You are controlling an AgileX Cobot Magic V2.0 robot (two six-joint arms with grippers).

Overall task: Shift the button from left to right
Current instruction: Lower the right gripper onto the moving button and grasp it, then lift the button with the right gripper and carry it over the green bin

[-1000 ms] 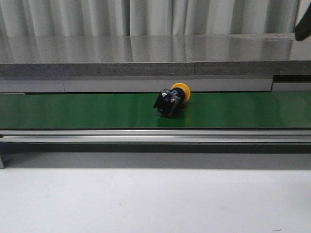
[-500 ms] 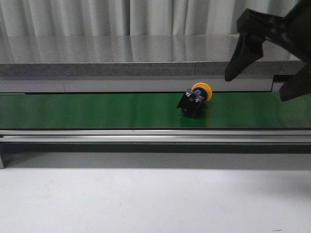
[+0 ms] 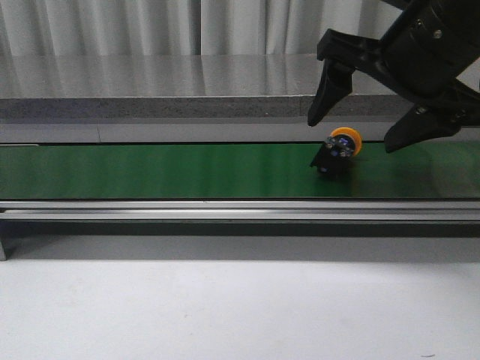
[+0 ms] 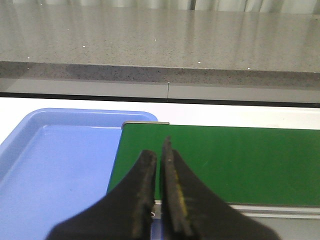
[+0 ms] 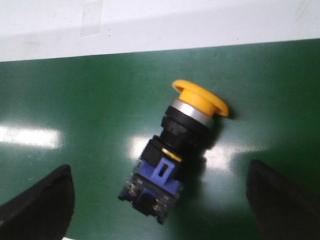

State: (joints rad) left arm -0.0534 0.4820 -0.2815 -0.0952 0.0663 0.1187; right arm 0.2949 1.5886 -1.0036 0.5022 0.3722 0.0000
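This looks like an industrial test cell or automation lab rather than a home or shop. A long green conveyor belt (image 3: pixel 150 171) runs across the front view, framed by grey metal side rails (image 3: pixel 225 212) — the sort of small belt line used in factory handling setups. Behind it lies a speckled grey stone-like ledge (image 3: pixel 187 90), with pale pleated curtains (image 3: pixel 150 26) closing off the background. In front, the tabletop (image 3: pixel 225 315) is plain white. A blue plastic tray (image 4: pixel 55 170) sits at the belt's end in the left wrist view, and the item on the belt is an industrial push-button switch (image 5: pixel 175 150) — a control-panel part.
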